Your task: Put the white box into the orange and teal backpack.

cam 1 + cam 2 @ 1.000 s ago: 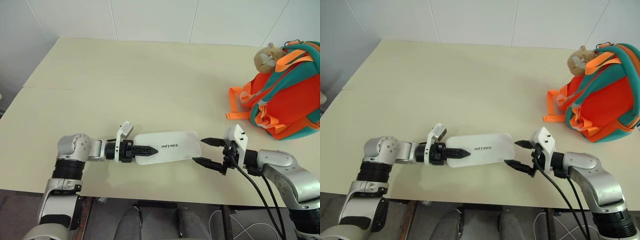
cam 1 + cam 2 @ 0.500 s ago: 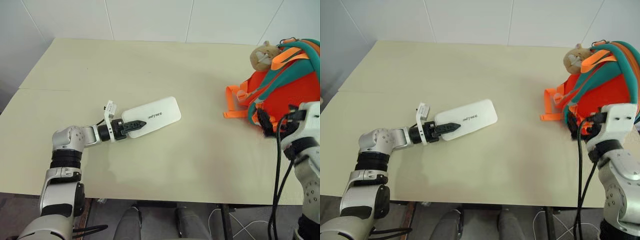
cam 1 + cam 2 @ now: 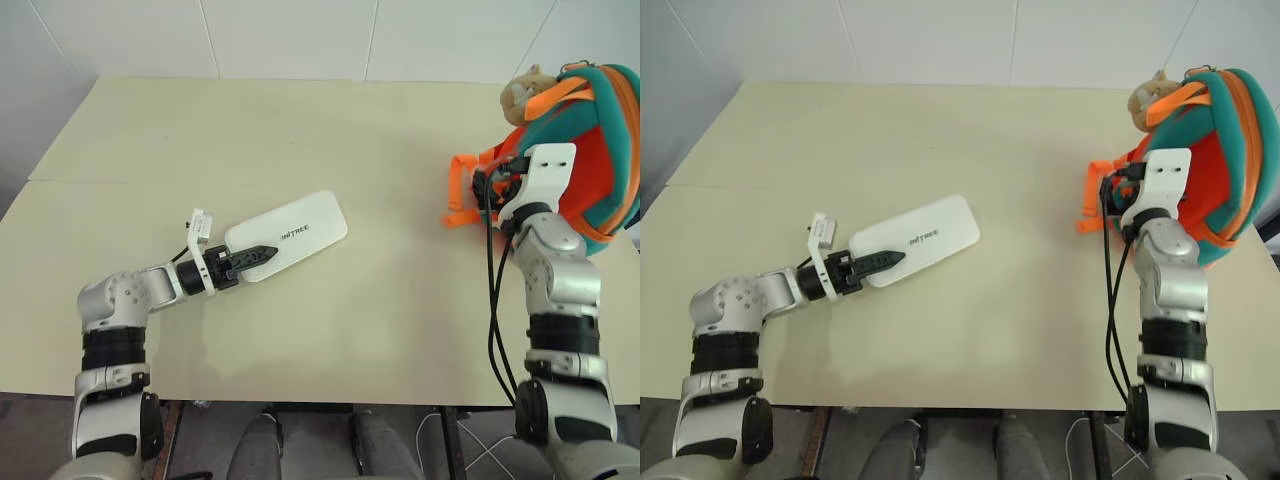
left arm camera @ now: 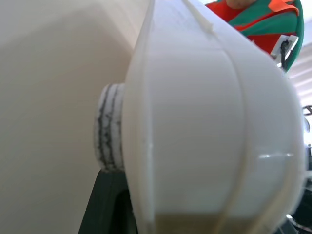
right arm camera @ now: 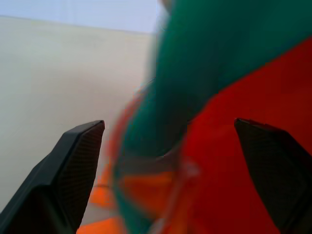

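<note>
White box (image 3: 285, 234) is held just above your tabletop (image 3: 300, 120), left of centre, with your left gripper (image 3: 248, 257) clamped on its near end, one black finger showing across the lid. Its long axis runs on a diagonal, from that held end up and away toward the right, so the free rounded end already points roughly at the orange and teal backpack (image 3: 595, 165), which stands well apart at the tabletop's far right edge. Your right gripper (image 5: 170, 170) is the nearer one to the bag: its jaws stand wide apart and hold nothing, right up against the orange front and teal trim by the loose orange straps (image 3: 462, 190). Judged from here, you must carry the box rightward along its own length, free end first, once the bag is held open.
</note>
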Available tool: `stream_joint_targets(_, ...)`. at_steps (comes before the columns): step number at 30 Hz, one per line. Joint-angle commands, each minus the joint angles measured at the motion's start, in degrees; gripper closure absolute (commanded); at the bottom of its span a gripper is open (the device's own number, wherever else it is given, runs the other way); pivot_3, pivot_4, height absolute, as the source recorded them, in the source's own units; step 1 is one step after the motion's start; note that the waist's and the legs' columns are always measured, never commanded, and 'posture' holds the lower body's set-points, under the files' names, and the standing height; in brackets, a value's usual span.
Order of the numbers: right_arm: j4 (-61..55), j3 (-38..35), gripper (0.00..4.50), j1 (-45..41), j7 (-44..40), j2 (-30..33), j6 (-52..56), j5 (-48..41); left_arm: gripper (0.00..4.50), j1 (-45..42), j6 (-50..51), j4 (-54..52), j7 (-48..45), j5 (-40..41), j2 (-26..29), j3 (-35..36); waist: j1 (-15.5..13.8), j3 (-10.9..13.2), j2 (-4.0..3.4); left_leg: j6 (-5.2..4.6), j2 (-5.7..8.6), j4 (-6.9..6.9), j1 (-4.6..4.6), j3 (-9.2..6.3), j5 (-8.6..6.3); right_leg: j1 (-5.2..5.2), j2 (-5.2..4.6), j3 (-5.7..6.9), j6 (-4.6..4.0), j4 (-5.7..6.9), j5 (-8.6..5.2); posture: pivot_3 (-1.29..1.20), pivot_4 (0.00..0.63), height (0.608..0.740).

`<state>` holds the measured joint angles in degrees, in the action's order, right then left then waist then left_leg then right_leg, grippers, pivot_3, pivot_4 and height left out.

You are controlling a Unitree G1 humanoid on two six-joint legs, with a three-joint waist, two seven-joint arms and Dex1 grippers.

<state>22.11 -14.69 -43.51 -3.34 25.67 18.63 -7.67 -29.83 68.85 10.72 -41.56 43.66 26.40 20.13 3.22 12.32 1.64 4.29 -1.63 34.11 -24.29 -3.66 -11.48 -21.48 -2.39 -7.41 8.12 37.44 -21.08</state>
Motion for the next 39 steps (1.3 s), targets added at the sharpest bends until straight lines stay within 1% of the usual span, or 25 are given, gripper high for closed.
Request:
stream_joint_targets(1, 1.0, 0.6, 0.00, -1.6, 2.1, -1.4, -4.0, 1.6, 3.24, 2.3, 1.5, -6.6, 3.3, 4.2, -1.2, 4.1, 0.1, 0.0, 0.00, 0.00, -0.03, 0.00, 0.00, -0.01, 0.00, -0.01, 0.04, 0.00, 0.00, 0.01, 0.00, 0.00, 0.150, 0.740)
stream_joint_targets(6, -1.3, 0.2, 0.00, -1.9, 4.3, -4.0, -3.0, 1.3, 3.24, 4.1, 2.0, -8.9, 6.7, 6.5, -2.5, 6.5, 0.2, 0.0, 0.00, 0.08, -0.01, 0.07, 0.01, -0.03, 0.05, -0.02, 0.06, 0.00, 0.00, 0.14, 0.00, 0.00, 0.150, 0.740)
stream_joint_targets(9, 5.0, 0.7, 0.00, -5.5, 5.5, -5.3, -7.8, 2.1, 3.24, 3.7, 1.4, -8.6, 7.6, 6.9, -3.1, 6.0, 0.2, 0.0, 0.00, 0.10, 0.00, 0.10, 0.02, -0.04, 0.09, -0.02, 0.06, 0.00, 0.00, 0.20, 0.00, 0.00, 0.150, 0.740)
stream_joint_targets(13, 20.0, 1.4, 0.00, -12.1, 7.4, -5.3, -18.2, 4.5, 3.24, 1.8, 0.2, -7.2, 7.8, 6.6, -3.9, 5.0, 0.7, 0.0, 0.00, 0.10, 0.02, 0.09, 0.08, -0.03, 0.18, -0.01, 0.07, -0.02, 0.02, 0.23, 0.02, 0.00, 0.150, 0.740)
stream_joint_targets(16, 28.5, 1.2, 0.62, -15.4, 8.0, -4.4, -24.6, 5.3, 3.24, 1.3, 0.0, -7.0, 7.9, 6.9, -3.7, 4.9, 1.2, 0.0, 0.00, 0.12, 0.02, 0.01, 0.08, -0.04, 0.19, -0.01, 0.08, -0.01, 0.01, 0.20, 0.02, 0.00, 0.150, 0.740)
stream_joint_targets(18, 31.7, 1.3, 1.29, -16.7, 7.2, -4.1, -27.8, 5.3, 3.24, 1.5, -0.2, -7.0, 8.0, 6.9, -3.5, 5.1, 1.5, 0.0, 0.00, 0.12, 0.02, -0.03, 0.06, -0.03, 0.19, -0.01, 0.07, -0.02, 0.01, 0.13, 0.01, 0.00, 0.150, 0.740)
stream_joint_targets(21, 31.6, 1.0, 2.32, -17.0, 0.3, -5.0, -32.0, 2.6, 3.24, 2.1, -0.6, -7.3, 8.2, 7.1, -2.7, 6.2, 1.8, 0.0, 0.00, 0.13, 0.01, -0.08, 0.05, -0.01, 0.19, 0.00, 0.07, -0.02, 0.02, 0.07, 0.01, 0.00, 0.150, 0.740)
stream_joint_targets(23, 28.5, 0.4, 3.03, -16.3, -7.7, -6.4, -34.0, -1.3, 3.24, 2.4, -1.0, -7.3, 7.9, 7.0, -1.8, 6.6, 2.3, 0.0, 0.00, 0.32, -0.01, -0.10, 0.06, 0.01, 0.30, -0.01, 0.09, -0.03, 0.02, 0.08, 0.01, 0.00, 0.150, 0.740)
stream_joint_targets(24, 24.0, 0.6, 3.37, -15.1, -15.4, -7.4, -32.1, -5.5, 3.24, 2.5, -1.6, -7.3, 7.5, 7.0, -1.1, 7.0, 2.6, 0.0, 0.00, 0.36, -0.03, -0.10, 0.07, 0.00, 0.32, -0.01, 0.11, -0.02, 0.02, 0.10, 0.01, 0.00, 0.150, 0.740)
stream_joint_targets(25, 20.8, 0.8, 3.74, -14.2, -20.8, -8.0, -30.6, -8.4, 3.24, 2.7, -2.0, -7.3, 7.3, 7.1, -0.7, 7.2, 2.8, 0.0, 0.00, 0.40, -0.04, -0.11, 0.07, 0.00, 0.34, -0.01, 0.12, -0.02, 0.02, 0.13, 0.01, 0.00, 0.150, 0.740)
stream_joint_targets(26, 18.7, 0.9, 4.02, -13.6, -24.1, -8.4, -29.3, -10.3, 3.24, 2.7, -2.3, -7.2, 7.2, 7.2, -0.3, 7.2, 3.1, 0.0, 0.00, 0.43, -0.07, -0.12, 0.09, 0.00, 0.36, -0.01, 0.15, -0.02, 0.02, 0.16, 0.01, 0.00, 0.150, 0.740)
stream_joint_targets(27, 11.8, 2.4, 4.33, -11.3, -30.3, -8.3, -24.2, -14.5, 3.24, 2.9, -2.7, -7.1, 6.9, 7.1, 0.6, 7.3, 3.2, 0.0, -0.01, 0.46, -0.10, -0.12, 0.09, -0.01, 0.38, -0.01, 0.16, -0.02, 0.02, 0.19, 0.01, 0.00, 0.150, 0.740)
stream_joint_targets(28, 3.6, 4.8, 4.48, -8.7, -36.2, -7.3, -17.8, -18.7, 3.24, 3.0, -3.1, -6.9, 6.5, 6.7, 1.7, 7.4, 3.1, 0.0, -0.01, 0.50, -0.10, -0.12, 0.11, -0.02, 0.40, -0.01, 0.17, -0.01, 0.02, 0.23, 0.01, 0.00, 0.150, 0.740)
stream_joint_targets(30, -15.4, 10.6, 4.49, -2.6, -46.9, -2.4, -1.0, -29.5, 3.24, 3.5, -4.3, -6.2, 5.8, 5.8, 4.2, 7.9, 2.9, 0.0, -0.04, 0.52, -0.15, -0.14, 0.09, -0.14, 0.41, -0.01, 0.19, 0.10, 0.02, 0.25, 0.01, 0.00, 0.150, 0.740)
stream_joint_targets(32, -27.2, 12.8, 4.49, 1.1, -50.4, 2.0, 11.4, -38.5, 3.24, 4.1, -5.3, -5.8, 5.1, 5.9, 5.6, 8.2, 3.0, 0.1, -0.08, 0.53, -0.16, -0.28, 0.06, -0.20, 0.41, -0.03, 0.18, 0.14, -0.01, 0.30, -0.01, 0.00, 0.150, 0.740)
stream_joint_targets(33, -31.2, 13.0, 4.49, 2.4, -51.2, 3.5, 14.8, -41.4, 3.24, 4.4, -5.7, -5.8, 5.1, 5.8, 6.2, 8.1, 3.0, 0.1, -0.09, 0.53, -0.17, -0.31, 0.08, -0.20, 0.40, -0.04, 0.19, 0.13, -0.03, 0.26, -0.02, 0.00, 0.150, 0.740)
stream_joint_targets(37, -40.5, 11.6, 4.49, 4.9, -51.0, 8.2, 29.0, -54.5, 3.24, 5.5, -6.4, -6.2, 5.1, 6.5, 7.3, 8.9, 2.3, 0.1, -0.07, 0.39, -0.16, -0.28, 0.11, -0.27, 0.31, -0.06, 0.18, 0.18, -0.08, 0.23, -0.05, 0.00, 0.150, 0.740)
stream_joint_targets(38, -41.8, 11.0, 4.49, 5.4, -51.1, 9.4, 31.5, -57.2, 3.24, 6.0, -6.4, -6.8, 5.1, 7.0, 7.4, 9.3, 1.9, 0.1, -0.06, 0.39, -0.16, -0.25, 0.11, -0.29, 0.31, -0.05, 0.18, 0.19, -0.08, 0.22, -0.05, 0.00, 0.150, 0.740)
stream_joint_targets(39, -42.6, 10.7, 4.49, 5.8, -51.0, 10.3, 32.9, -58.1, 3.24, 6.3, -6.1, -7.2, 5.2, 7.7, 7.4, 9.9, 1.5, 0.1, -0.04, 0.38, -0.13, -0.23, 0.10, -0.29, 0.31, -0.04, 0.15, 0.19, -0.08, 0.22, -0.04, 0.00, 0.150, 0.740)
